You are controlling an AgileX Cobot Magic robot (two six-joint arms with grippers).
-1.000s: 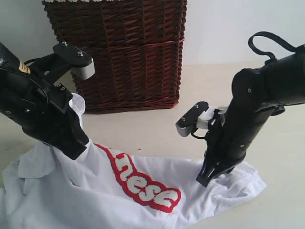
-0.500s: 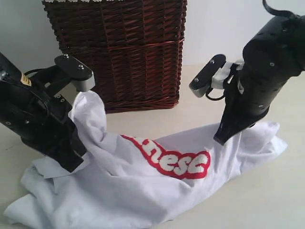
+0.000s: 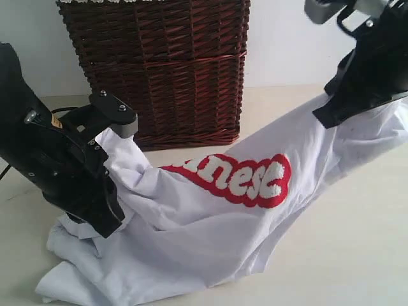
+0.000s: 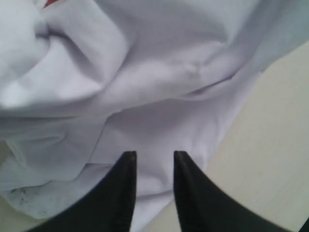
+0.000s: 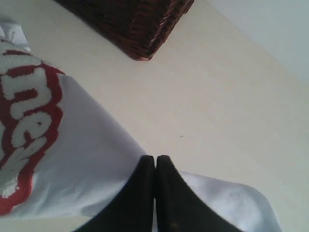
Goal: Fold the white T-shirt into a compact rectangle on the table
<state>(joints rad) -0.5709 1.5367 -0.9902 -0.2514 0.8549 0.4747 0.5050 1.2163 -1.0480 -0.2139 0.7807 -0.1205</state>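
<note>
Left gripper [image 4: 152, 157]: jaws parted, gripping nothing, over crumpled white T-shirt [image 3: 210, 223]
Right gripper [image 5: 155, 158]: pinching shirt edge, high above table [image 3: 357, 242]
Wicker basket [image 3: 166, 70]: behind shirt

Letters "nese" on red band [image 3: 237, 182] of the white T-shirt [image 3: 210, 239]

Dark red-brown wicker basket [image 3: 166, 70] seen upright at rear, weave tight; white lace trim [image 3: 95, 2] noted along its top rim; pale wall [image 3: 287, 44] behind
</note>
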